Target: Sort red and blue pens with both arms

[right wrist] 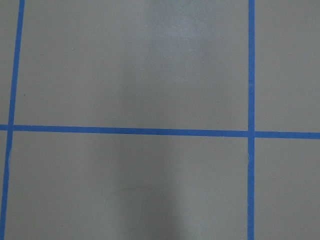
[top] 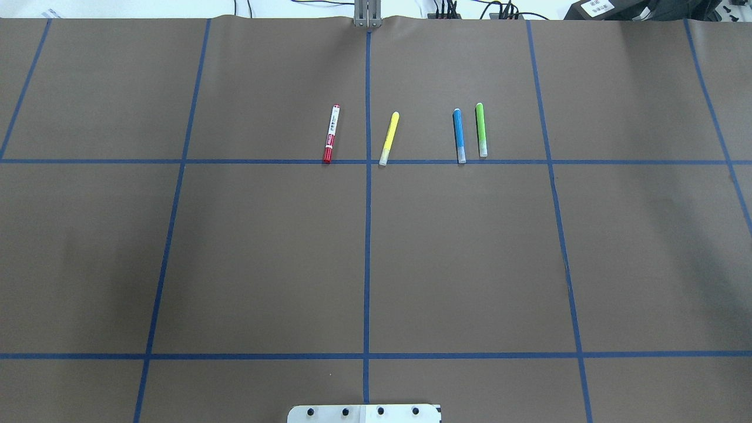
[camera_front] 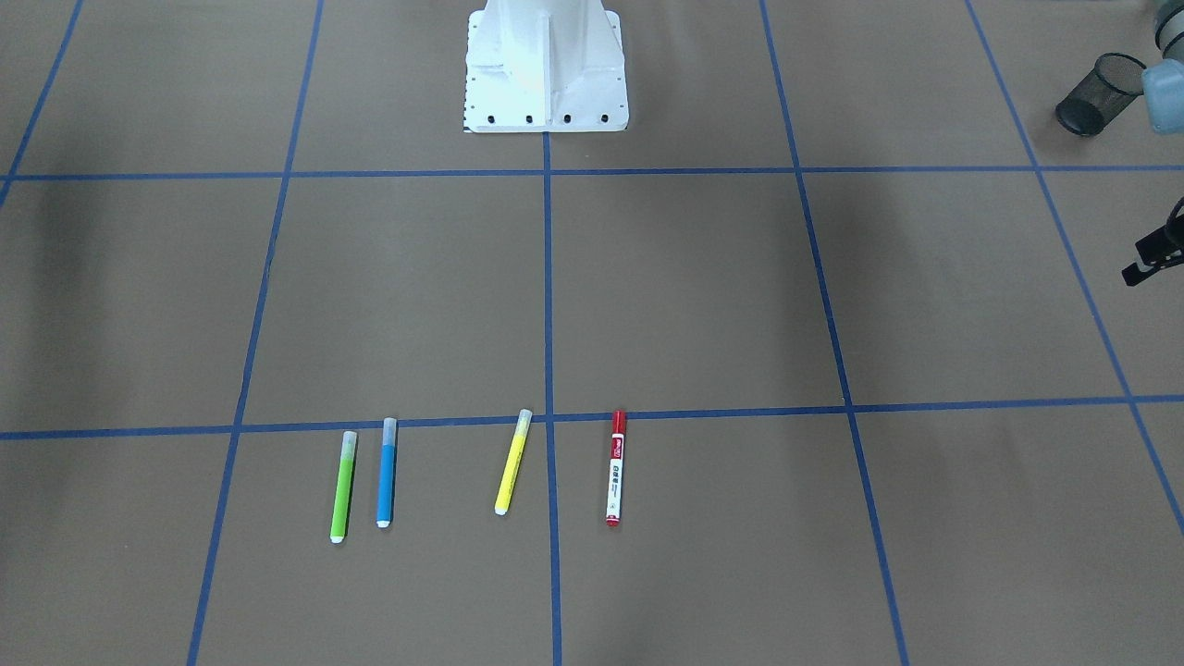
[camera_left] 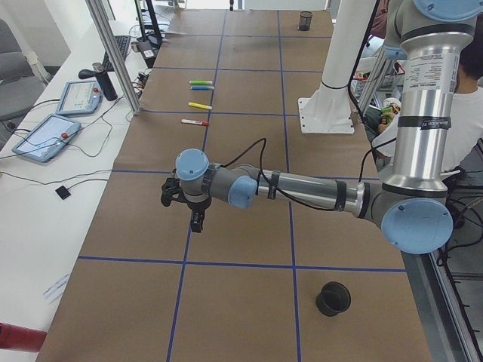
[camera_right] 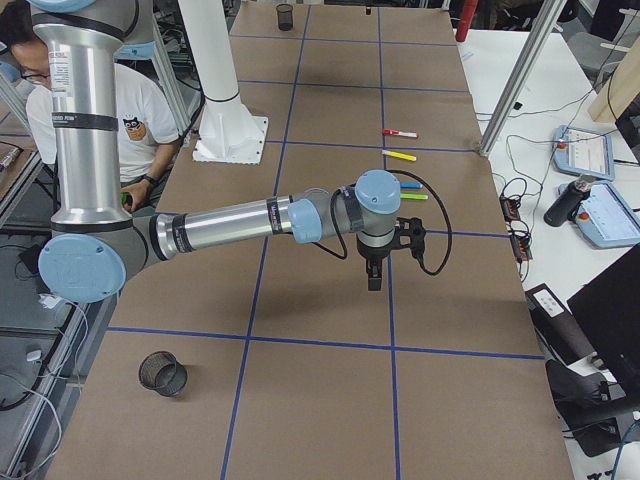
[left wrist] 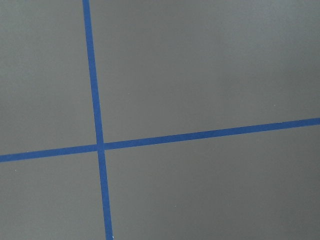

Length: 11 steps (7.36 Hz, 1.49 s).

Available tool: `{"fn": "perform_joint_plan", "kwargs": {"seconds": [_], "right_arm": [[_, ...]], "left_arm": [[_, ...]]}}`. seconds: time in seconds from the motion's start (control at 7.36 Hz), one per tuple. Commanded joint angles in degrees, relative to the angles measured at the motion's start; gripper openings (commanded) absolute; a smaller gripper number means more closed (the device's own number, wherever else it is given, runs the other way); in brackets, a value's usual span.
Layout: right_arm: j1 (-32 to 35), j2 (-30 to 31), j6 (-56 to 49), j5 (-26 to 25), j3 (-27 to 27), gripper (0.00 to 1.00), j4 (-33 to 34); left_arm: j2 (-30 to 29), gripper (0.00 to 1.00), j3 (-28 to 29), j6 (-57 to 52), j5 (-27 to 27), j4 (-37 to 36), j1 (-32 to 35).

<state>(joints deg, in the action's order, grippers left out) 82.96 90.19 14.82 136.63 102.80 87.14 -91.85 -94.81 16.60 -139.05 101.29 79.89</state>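
Status: nothing picked yet. Red marker (top: 331, 134) and blue pen (top: 459, 135) lie flat on the table (top: 264, 264) in one row. A yellow pen (top: 389, 138) lies between them, and a lime green pen (top: 481, 130) lies just beside the blue one, on its outer side.

Key relation: from my left hand (camera_left: 198, 220) the red marker is the first pen of the row, well ahead along the table. From my right hand (camera_right: 375, 275) the green pen comes first, with the blue just behind it. My reckoning is left for red, right for blue. All long axes run across the table, caps toward my base, so each hand would meet its pen broadside.

Hands: both hang over bare table, pointing down, with no pen in them. I cannot tell from the side views whether they are spread or closed. Both wrist views show only paper and tape.

Risk: the green pen crowds the blue, leaving little finger room on that side.

Surface: flat brown paper with a blue tape grid. Room: white pedestal (camera_front: 546, 74), a left cup (camera_left: 333, 299) and a right cup (camera_right: 163, 373) behind the hands, and a person (camera_right: 150, 110) seated beyond my base.
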Motion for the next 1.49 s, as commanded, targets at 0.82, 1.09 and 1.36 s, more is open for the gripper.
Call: {"fn": "perform_joint_plan", "kwargs": {"seconds": [0.82,1.09,1.36], "right_arm": [[-1.5,1.3,1.7,12.3,-0.2,1.0,-7.4],[-3.3,1.3,1.8,12.4,-0.1,1.0,-7.6],[-3.9,1.3,1.7,12.2,-0.2,1.0,-7.9]], "left_arm": [[-16.1,0.99,-3.6,19.3,5.8,2.1,-19.6],[-26.3,0.99,0.6,22.0,7.4,-2.8,-27.3],[-38.5,0.99,12.5,26.7,13.5,-2.4,-33.2]]}}
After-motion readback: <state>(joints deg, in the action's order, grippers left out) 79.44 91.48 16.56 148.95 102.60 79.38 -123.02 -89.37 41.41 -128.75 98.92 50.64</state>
